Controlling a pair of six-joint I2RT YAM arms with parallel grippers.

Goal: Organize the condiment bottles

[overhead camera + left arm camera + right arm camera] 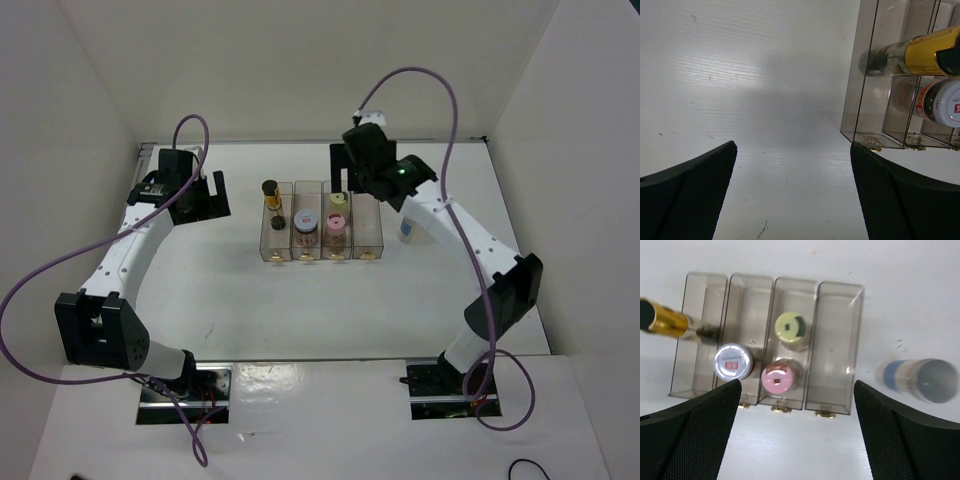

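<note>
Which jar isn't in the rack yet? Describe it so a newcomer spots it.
Find the clear four-slot rack in the middle of the table. Just past its empty right-hand slot, one jar sits alone. It is the only one with a blue label and grey lid.

Around me stands a plain white box of panels: a back wall across the top of the overhead frame, with a left wall and a right wall slanting down either side. My table is matte white with small dark scuffs, and a paler ledge runs along the bottom edge. The light is soft and even, leaving a faint grey shadow mid-frame in my left wrist view.
</note>
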